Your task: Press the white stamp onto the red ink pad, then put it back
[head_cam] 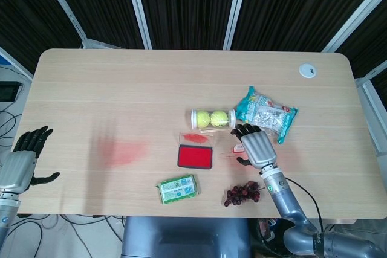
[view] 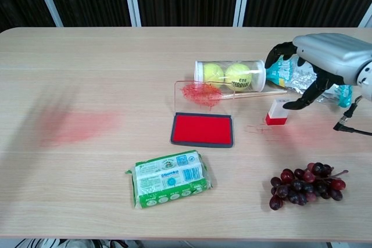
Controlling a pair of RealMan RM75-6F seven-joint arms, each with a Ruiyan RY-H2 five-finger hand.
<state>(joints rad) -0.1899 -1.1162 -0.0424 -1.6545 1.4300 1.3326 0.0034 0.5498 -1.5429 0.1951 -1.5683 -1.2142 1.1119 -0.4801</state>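
**Right hand hovers by the stamp, nothing lifted yet**

Nearest to the front edge lie a bunch of grapes point(view: 304, 185) on the right and a green packet point(view: 170, 177) more to the left. Behind them the red ink pad point(view: 203, 129) sits open, its clear lid point(view: 203, 97) standing upright at the back, so the red surface is free for pressing. Just to its right stands the white stamp point(view: 278, 112), upright on the table point(view: 116, 62), its red base down. The right hand point(view: 317, 62) is above and beside it, fingers spread and curved downward, thumb near the stamp top; it holds nothing, I think it prepares a grip. Further back are a tube of tennis balls point(view: 231, 75) and a snack bag point(head_cam: 266, 113). The left hand point(head_cam: 23, 160) waits above the table's left edge, open and empty.
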